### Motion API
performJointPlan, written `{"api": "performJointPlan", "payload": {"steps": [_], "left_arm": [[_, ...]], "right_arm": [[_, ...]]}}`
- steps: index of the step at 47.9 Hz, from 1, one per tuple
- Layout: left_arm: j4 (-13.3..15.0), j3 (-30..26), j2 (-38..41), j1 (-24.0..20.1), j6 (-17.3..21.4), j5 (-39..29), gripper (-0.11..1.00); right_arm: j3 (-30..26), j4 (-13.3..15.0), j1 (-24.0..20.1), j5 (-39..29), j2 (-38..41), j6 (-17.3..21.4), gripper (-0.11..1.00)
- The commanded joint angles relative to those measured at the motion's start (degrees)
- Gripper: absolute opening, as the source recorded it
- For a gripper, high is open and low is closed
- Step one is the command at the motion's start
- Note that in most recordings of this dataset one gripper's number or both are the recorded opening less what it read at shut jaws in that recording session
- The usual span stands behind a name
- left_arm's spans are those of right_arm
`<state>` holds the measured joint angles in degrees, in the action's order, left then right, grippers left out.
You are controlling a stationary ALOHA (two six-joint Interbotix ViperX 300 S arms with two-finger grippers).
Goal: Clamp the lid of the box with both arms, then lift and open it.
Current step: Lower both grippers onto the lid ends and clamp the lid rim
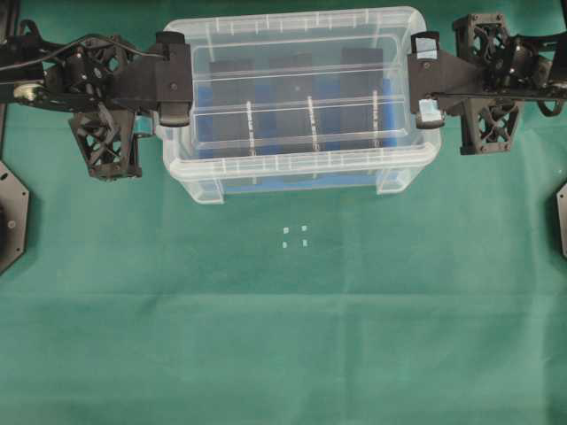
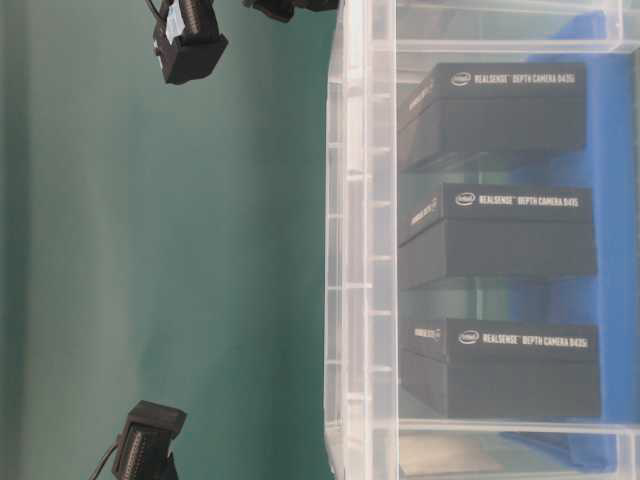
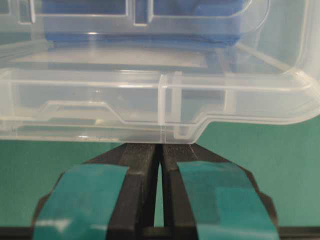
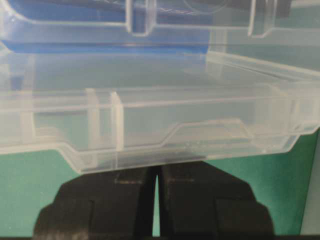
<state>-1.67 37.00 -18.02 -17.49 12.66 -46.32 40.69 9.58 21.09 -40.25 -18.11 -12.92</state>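
Lid (image 1: 297,104): clear plastic panel, ridged, spanning the box (image 1: 221,173) near the table's far edge. Status: not clamped at either short end; lifting apparently begun or pending, opening outstanding. Left gripper (image 3: 161,155) and right gripper (image 4: 156,172): fingers closed together just under lid rim.

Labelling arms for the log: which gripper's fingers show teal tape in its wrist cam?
The left gripper: teal tape patches on both fingers. The right gripper shows bare black fingers in its wrist view.
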Motion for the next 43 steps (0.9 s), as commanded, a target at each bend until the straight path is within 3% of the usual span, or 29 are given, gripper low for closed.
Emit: {"api": "performJointPlan", "payload": {"steps": [1,43], "left_arm": [[0.18,-2.20,0.62,0.18,-0.09,1.67,0.01],[0.18,-6.59,-0.18,1.49,-0.18,-1.58,0.01]], "right_arm": [[-3.16,-0.35,-2.64,2.11,1.23,0.53,0.00],[-5.89,-0.53,-3.78,-0.53,0.00,0.70,0.00]]}}
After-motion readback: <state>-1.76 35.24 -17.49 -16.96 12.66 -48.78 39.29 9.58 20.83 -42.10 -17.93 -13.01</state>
